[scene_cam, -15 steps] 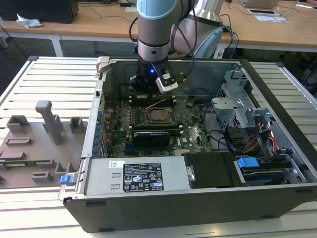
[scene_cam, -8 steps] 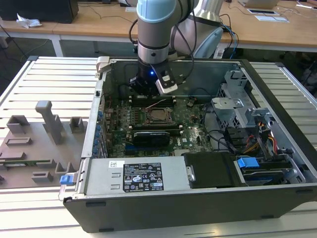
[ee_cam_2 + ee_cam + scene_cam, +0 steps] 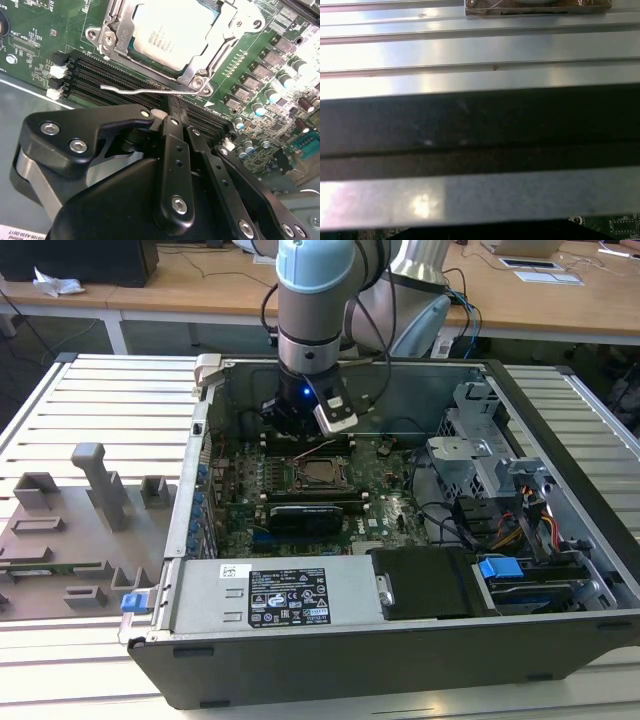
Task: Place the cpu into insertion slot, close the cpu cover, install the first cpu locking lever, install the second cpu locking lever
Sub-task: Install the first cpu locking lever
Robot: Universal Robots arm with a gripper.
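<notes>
The cpu (image 3: 162, 32), a silvery square chip, lies in the insertion slot (image 3: 320, 473) on the green board. The cpu cover (image 3: 117, 37) lies flat around it as a metal frame. A thin wire locking lever (image 3: 127, 91) sticks out along the socket's edge, over the black memory slots. In the second wrist view my gripper (image 3: 173, 106) is shut, with its black fingertips together right at this lever, at or just off the wire. In the exterior view the gripper (image 3: 300, 425) hangs inside the open computer case, just behind the socket.
Long black memory slots (image 3: 95, 70) run beside the socket. Rows of capacitors (image 3: 280, 65) stand nearby. The power supply (image 3: 285, 595) fills the case's front and a drive cage (image 3: 480, 460) its right. A grey fixture plate (image 3: 70, 530) lies on the ribbed table at the exterior view's left.
</notes>
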